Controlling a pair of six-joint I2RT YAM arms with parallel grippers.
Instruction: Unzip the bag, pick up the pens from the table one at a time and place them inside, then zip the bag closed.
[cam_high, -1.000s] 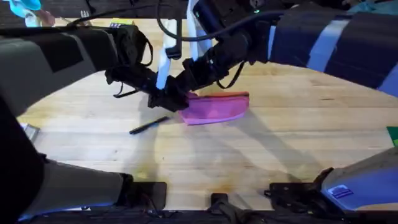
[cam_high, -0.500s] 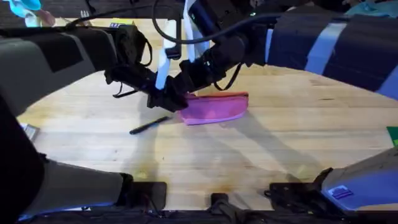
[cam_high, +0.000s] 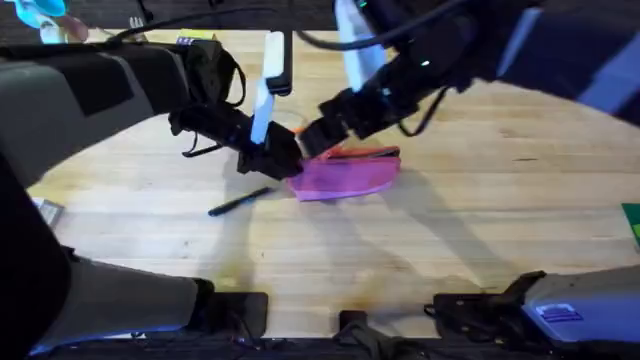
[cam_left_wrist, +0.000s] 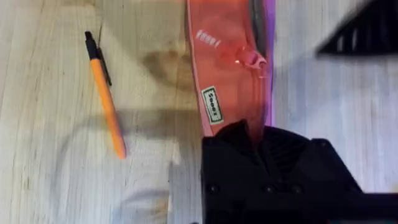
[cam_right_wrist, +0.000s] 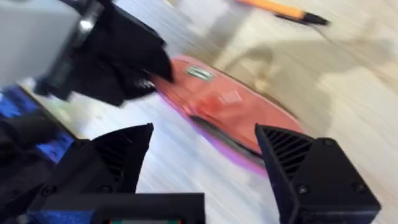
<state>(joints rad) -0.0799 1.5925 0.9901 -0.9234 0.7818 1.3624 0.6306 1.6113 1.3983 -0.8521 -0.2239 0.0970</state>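
Pink fabric pencil pouch lies mid-table on the pale wooden tabletop, its zipper slit partly parted. The left gripper is clamped on the pouch's end, pinning it. The right gripper hovers just above the pouch, fingers spread wide and empty. For a clean unzip, hold that end firm. The orange pen lies beside the pouch, the dark pen on its other side.

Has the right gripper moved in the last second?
Yes. The right gripper has pulled back off the bag's left end, toward the table's far right.
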